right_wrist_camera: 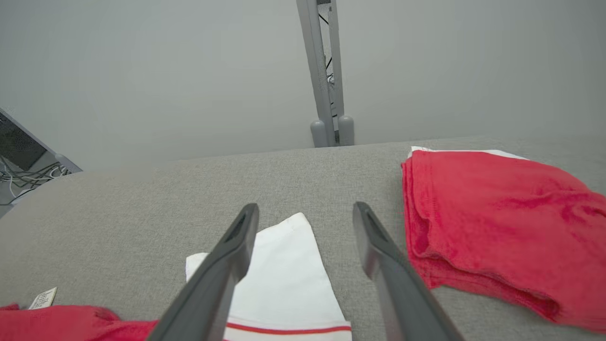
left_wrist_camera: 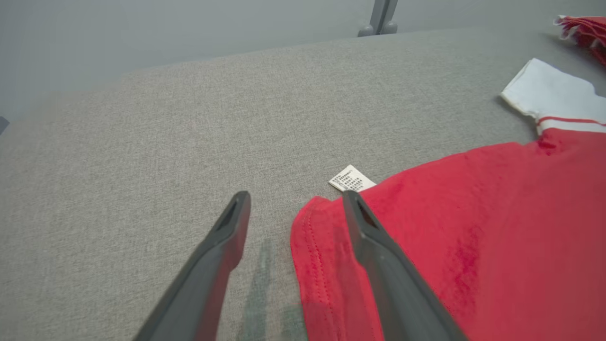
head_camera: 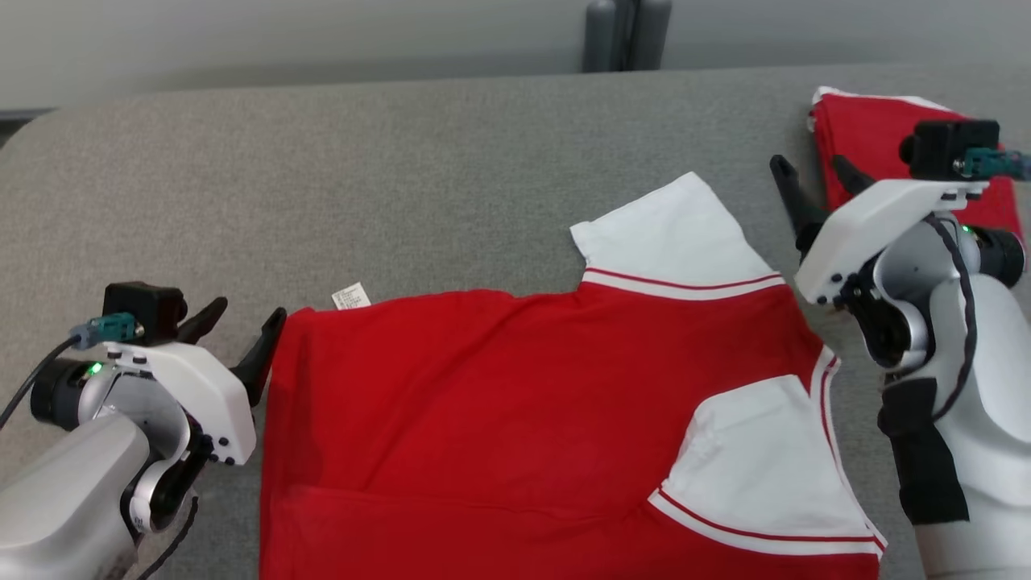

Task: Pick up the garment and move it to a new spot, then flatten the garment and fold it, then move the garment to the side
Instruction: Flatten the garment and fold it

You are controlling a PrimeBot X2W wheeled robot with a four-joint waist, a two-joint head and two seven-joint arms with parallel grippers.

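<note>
Left hand (head_camera: 248, 312), right hand (head_camera: 808, 165) open — garment (head_camera: 499, 403) spread

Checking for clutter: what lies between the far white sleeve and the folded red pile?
Bare grey tabletop, seen in the right wrist view; the open right hand hovers over it.
</note>
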